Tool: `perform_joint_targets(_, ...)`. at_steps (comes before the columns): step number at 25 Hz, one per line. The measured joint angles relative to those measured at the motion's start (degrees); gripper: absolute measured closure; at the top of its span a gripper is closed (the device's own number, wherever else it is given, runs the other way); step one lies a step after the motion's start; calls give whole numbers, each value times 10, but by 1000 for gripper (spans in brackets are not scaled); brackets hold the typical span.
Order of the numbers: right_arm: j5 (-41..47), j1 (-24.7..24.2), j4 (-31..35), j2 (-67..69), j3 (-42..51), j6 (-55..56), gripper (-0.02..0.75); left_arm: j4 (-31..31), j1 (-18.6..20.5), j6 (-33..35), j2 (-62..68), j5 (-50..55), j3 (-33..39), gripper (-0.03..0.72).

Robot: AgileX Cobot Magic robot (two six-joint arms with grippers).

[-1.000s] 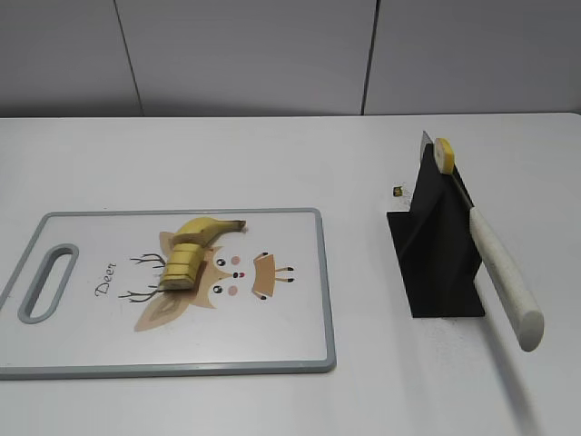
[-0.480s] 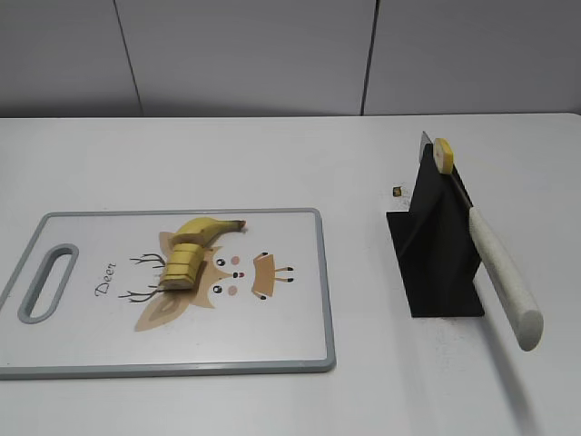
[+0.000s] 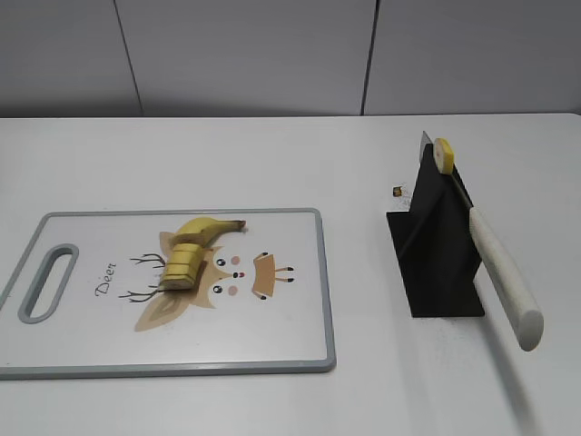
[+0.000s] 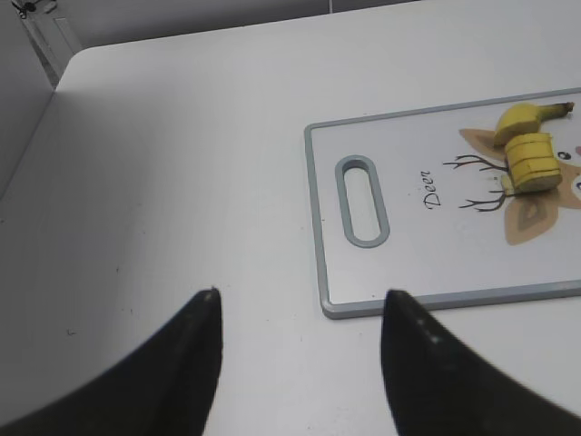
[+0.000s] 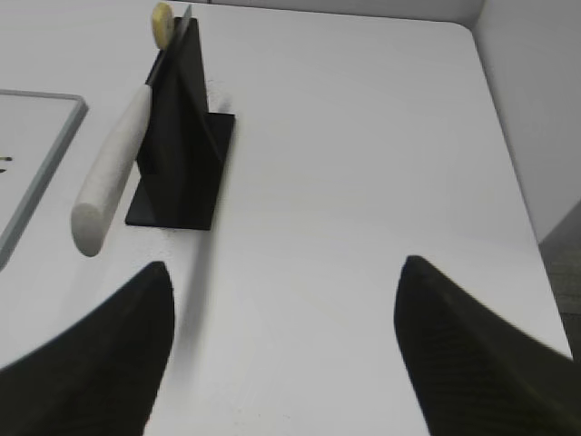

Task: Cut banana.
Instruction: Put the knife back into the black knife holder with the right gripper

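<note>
your banana (image 3: 193,247) lies on the cutting board (image 3: 290,336) at the left of the worktop (image 3: 272,163), over the printed deer. its near end already stands as a row of slices pressed together, while the far, curved part with the stem is whole, so you can judge the cutting as done or close to it. the slices sit clear of the board's handle slot (image 4: 362,201), which is at the far left end, away from where a blade would work

the knife (image 3: 495,263) is parked in the black stand (image 3: 436,254) on the right, well apart from the board. it leans blade up and far, white handle sloping down toward you and past the stand's base, which leaves the handle free to grasp from the near right side. one banana slice (image 3: 443,154) is stuck near the top of the blade; expect it to drop if the knife is lifted again. a tiny dark speck (image 3: 398,191) lies on the worktop just left of the stand; you can't tell what it is

your left gripper (image 4: 300,363) hovers over bare worktop near the board's handle end, jaws apart and holding nothing. your right gripper (image 5: 281,354) hangs near and to the right of the stand, jaws wide apart and empty too, so neither arm is touching the task's things
</note>
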Motion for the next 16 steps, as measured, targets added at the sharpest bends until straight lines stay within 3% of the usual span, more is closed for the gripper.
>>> perform_joint_targets(4,0,-36,0,0,0,0,167,0,0,0,0,0,0,144)
perform_joint_targets(16,0,-38,0,0,0,-1,168,0,0,0,0,0,0,144)
